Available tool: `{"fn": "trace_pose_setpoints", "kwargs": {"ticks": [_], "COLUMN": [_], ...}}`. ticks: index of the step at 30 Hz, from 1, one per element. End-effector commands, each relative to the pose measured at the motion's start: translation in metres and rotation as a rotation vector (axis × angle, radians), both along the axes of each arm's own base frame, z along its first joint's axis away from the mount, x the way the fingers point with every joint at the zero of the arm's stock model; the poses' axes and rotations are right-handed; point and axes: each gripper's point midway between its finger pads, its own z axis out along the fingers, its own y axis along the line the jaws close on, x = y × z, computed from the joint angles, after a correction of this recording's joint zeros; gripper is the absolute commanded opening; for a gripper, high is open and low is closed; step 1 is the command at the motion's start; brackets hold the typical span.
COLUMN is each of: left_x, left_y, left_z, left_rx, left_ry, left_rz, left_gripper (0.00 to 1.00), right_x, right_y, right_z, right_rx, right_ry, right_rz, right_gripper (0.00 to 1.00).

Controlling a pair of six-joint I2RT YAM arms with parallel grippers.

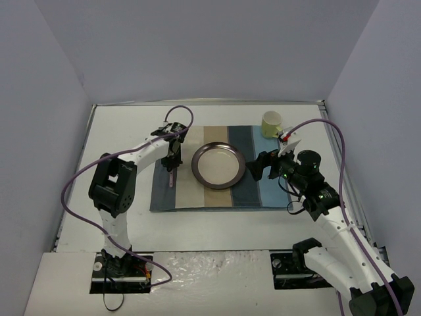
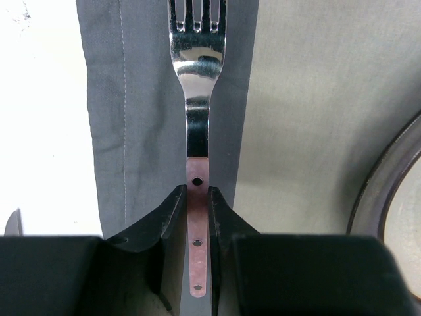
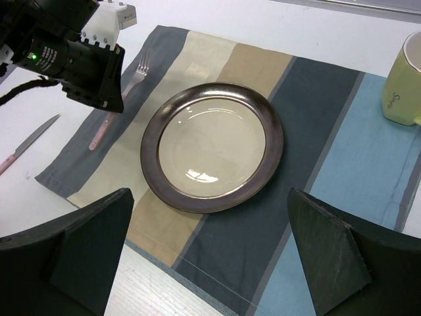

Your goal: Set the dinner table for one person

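Dinner table surface (image 1: 217, 227) with striped placemat (image 1: 217, 197): my left end effector (image 2: 197, 201) pinches a fork (image 2: 197, 79) by its handle, plate (image 3: 212, 146) to its right; my right end effector (image 3: 209, 217) gapes, empty.

**A robotics lab cell dressed up as a dining spot**

A striped cloth placemat (image 1: 217, 197) is lying on the white dinner table (image 1: 217, 224), and everything around that placemat is pointing to a lab rather than a home. Plain lavender-grey panels (image 1: 197, 46) are boxing the tabletop in behind the placemat and on both sides of it. Thin metal edging (image 1: 210, 102) is running along the table's far edge. Two white-and-black robot arms, the left arm (image 1: 115, 191) and the right arm (image 1: 339, 224), are standing bolted at the near edge, and purple cables (image 1: 179, 107) are looping off them. A dark-rimmed plate (image 1: 218, 164) and a pink-handled fork (image 2: 197, 66) on the placemat, and a yellow-green mug (image 1: 272, 123) by its far right corner, are supplying the only homely touch.
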Motion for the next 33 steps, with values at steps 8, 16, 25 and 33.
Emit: {"fn": "trace_pose_setpoints", "kwargs": {"ticks": [8, 16, 25, 33], "left_x": [0.005, 0.004, -0.021, -0.076], "left_y": [0.007, 0.011, 0.053, 0.108], "left_z": [-0.006, 0.039, 0.088, 0.056], "left_rx": [0.011, 0.000, -0.026, -0.042], "left_ry": [-0.012, -0.075, -0.159, -0.076], "left_rz": [-0.007, -0.018, 0.030, 0.186], "left_gripper": [0.34, 0.63, 0.90, 0.94], "right_x": [0.003, 0.001, -0.002, -0.009], "right_y": [0.000, 0.000, 0.002, 0.005], "right_z": [0.015, 0.019, 0.023, 0.030], "right_rx": [0.013, 0.018, 0.030, 0.048], "right_ry": [-0.068, -0.079, -0.088, -0.107], "right_rz": [-0.007, -0.001, 0.016, 0.038], "right_gripper": [1.00, 1.00, 1.00, 1.00]}}
